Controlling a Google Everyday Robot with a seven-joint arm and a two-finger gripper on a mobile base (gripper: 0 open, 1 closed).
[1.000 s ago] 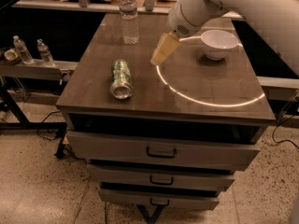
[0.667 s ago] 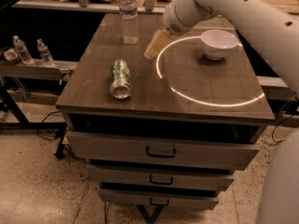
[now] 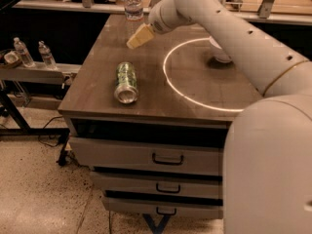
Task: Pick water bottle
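Note:
The water bottle [image 3: 132, 5] stands upright at the far left of the wooden table top [image 3: 146, 82]; it is clear with a white cap and a pale label band. My gripper [image 3: 138, 37] is at the end of the white arm, over the table just in front of and slightly right of the bottle, apart from it. It holds nothing that I can see. A green-and-silver drink can [image 3: 126, 81] lies on its side nearer the front left of the table.
A white bowl [image 3: 220, 53] sits at the right rear, mostly hidden by my arm. Two small clear bottles [image 3: 23, 51] stand on a low shelf at the left. Drawers [image 3: 168, 158] lie below the table top. A bright ring of light marks the table.
My arm has swung left across the table and the gripper has come closer to the water bottle. The arm now fills the right of the view. The bottle and can have not moved.

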